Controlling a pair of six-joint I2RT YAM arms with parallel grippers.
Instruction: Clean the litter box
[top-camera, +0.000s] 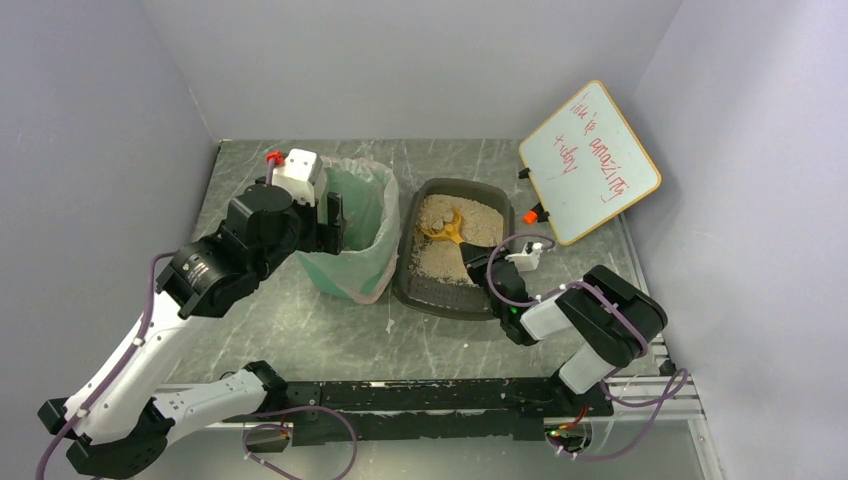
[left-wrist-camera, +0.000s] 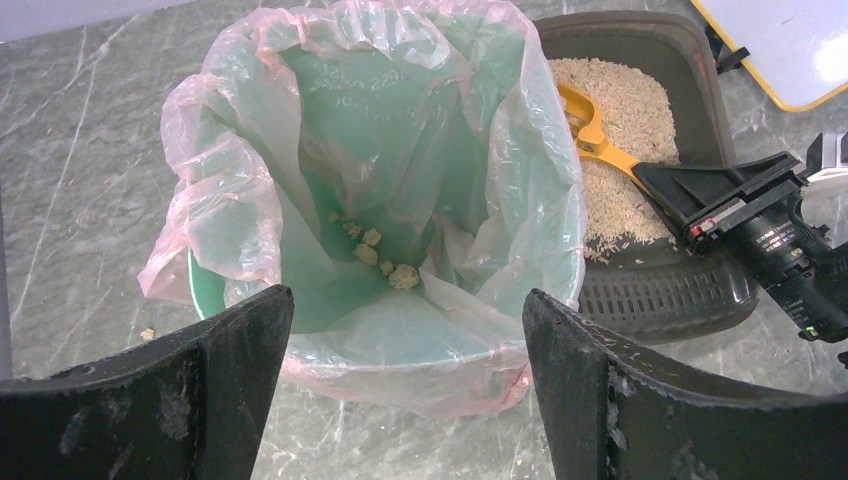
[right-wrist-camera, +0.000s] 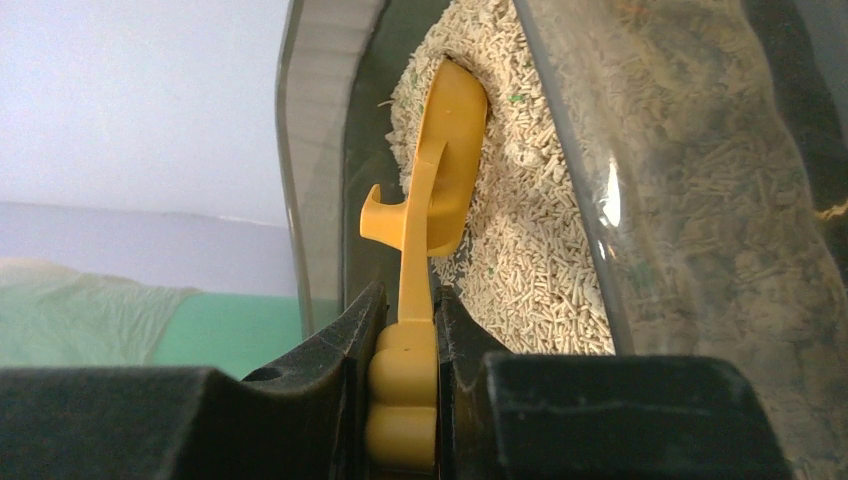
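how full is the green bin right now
Almost empty: the left wrist view shows only a few pale clumps at the bottom of the green bin, inside its clear bag liner.

Bright, even light, soft shadows; right pincer (right-wrist-camera: 408, 312) looms dark, slightly blurred.

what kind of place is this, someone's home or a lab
Most likely a robot lab test cell, not a home: plain pale partition walls box in a marbled tabletop, and a handwritten whiteboard leans in the corner.

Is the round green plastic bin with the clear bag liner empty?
No: several small beige clumps lie at the bottom of the green bin.
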